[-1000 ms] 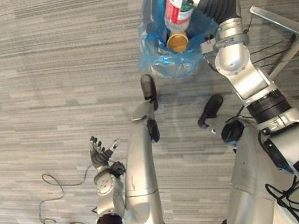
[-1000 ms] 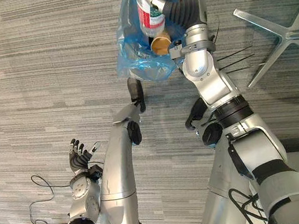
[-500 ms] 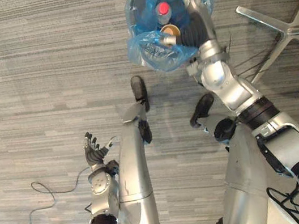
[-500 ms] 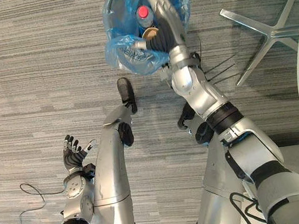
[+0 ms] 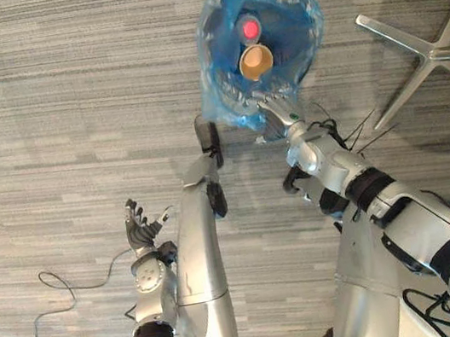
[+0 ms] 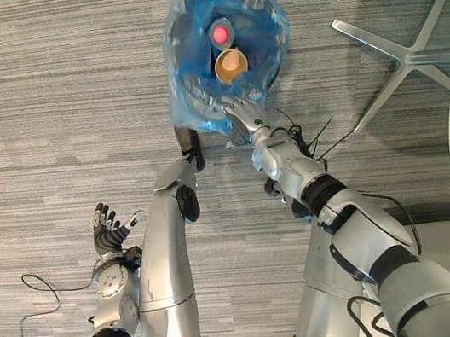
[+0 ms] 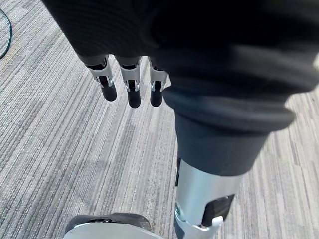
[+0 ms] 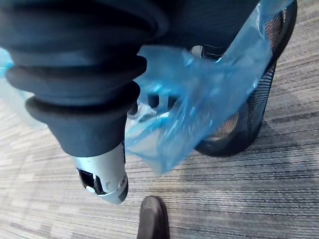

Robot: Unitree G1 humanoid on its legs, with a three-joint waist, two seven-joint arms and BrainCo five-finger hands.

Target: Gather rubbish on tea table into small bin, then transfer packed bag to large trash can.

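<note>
- The blue bag [image 5: 225, 91] is lining the small black mesh bin [image 8: 259, 107], which is standing on the grey carpet [image 5: 65, 91] near a silver chair base [image 5: 425, 48].
- A red-capped bottle [image 5: 251, 28] and a paper cup [image 5: 255, 60] are lying inside the bag, so the gathering is probably finishing.
- The right hand [image 5: 278, 113] is touching the bag's near rim; I judge that bagging-up is beginning.
- The next move is calling for a firm pinch on the loose plastic, then bunching it and lifting the bag clear of the bin.
- The left hand [image 5: 139, 231] is hanging well apart from the bin, its fingers [image 7: 130, 92] straight and holding nothing.
- Blue plastic is lying against the right hand's fingers, and I cannot tell whether they are closing on it. Anything lying under the bottle is hard to make out.
</note>
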